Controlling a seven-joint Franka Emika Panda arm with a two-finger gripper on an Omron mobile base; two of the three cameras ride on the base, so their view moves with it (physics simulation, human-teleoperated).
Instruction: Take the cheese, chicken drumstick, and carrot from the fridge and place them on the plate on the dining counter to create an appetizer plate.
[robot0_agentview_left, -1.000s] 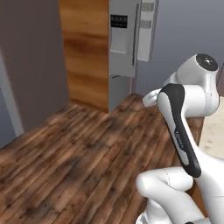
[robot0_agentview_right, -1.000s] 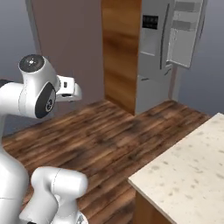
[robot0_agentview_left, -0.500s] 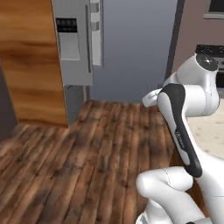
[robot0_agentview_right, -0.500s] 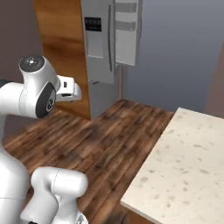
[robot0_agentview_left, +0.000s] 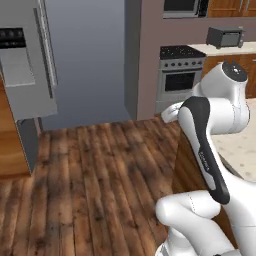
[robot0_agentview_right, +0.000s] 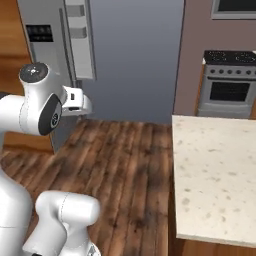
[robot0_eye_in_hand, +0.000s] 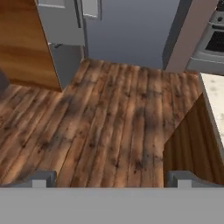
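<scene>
The grey fridge (robot0_agentview_left: 25, 65) with its dark vertical handle (robot0_agentview_left: 47, 50) stands at the left, also seen as the fridge (robot0_agentview_right: 55, 45) and the fridge (robot0_eye_in_hand: 65, 26). My gripper (robot0_eye_in_hand: 111, 179) hangs open over bare wooden floor with nothing between its fingertips (robot0_eye_in_hand: 41, 178). The hand (robot0_agentview_right: 75, 100) is held out in front of the arm at about chest height. A counter with a speckled beige top (robot0_agentview_right: 215, 170) and wood-panelled side (robot0_eye_in_hand: 192, 140) lies to the right, nothing on the part that shows. Cheese, chicken drumstick, carrot and plate are out of view.
A steel stove (robot0_agentview_left: 182, 75) stands against the back wall, with a toaster oven (robot0_agentview_left: 225, 36) on the worktop beside it. A brown wall pillar (robot0_agentview_right: 192, 55) juts out next to the stove. Wooden floor (robot0_agentview_left: 100, 170) stretches between fridge and counter.
The whole picture has swung: the camera turned right, so the fridge now sits at the left edge and the stove has come into view. The arm keeps its pose; the gripper stays open.
</scene>
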